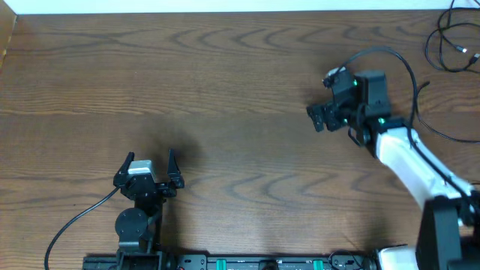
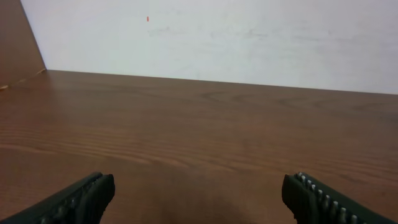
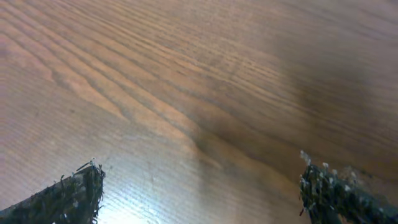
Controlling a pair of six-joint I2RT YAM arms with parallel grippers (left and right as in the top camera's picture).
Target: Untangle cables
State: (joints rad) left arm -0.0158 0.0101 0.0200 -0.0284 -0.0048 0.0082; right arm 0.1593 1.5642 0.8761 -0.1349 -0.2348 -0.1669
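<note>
Thin black cables point(image 1: 448, 45), visible from overhead only, curled in loose overlapping loops at the far right corner of the tabletop point(image 1: 240, 90), near its back edge and partly cut off by the right side of the frame. Among the loops, two small pale plug ends point(image 1: 460, 50). Strands too fine to count, and impossible to tell how crossed. Well apart from both hands, touched by neither. Right hand point(image 1: 318, 96) nearer to the cables, out over the right half of the tabletop at the end of a white arm link point(image 1: 405, 154) slanting up from the lower right, and pointing left, away from the corner. Fingers spread wide with nothing between them. A thicker black arm wire point(image 1: 401, 64) arching over the wrist. In the right wrist view, right hand point(image 3: 202, 193) tilted down at bare wood grain, one dark fingertip low at each side of the frame, a soft shadow on the wood ahead. Left hand point(image 1: 151, 159) low at the near left, close above its base, pointing toward the far edge. Fingers likewise set wide apart, holding nothing. In the left wrist view, left hand point(image 2: 199, 199) looking level across the tabletop to a pale wall point(image 2: 217, 37), with ribbed black pads point(image 2: 323, 199) at the bottom corners and only wood in the gap.
</note>
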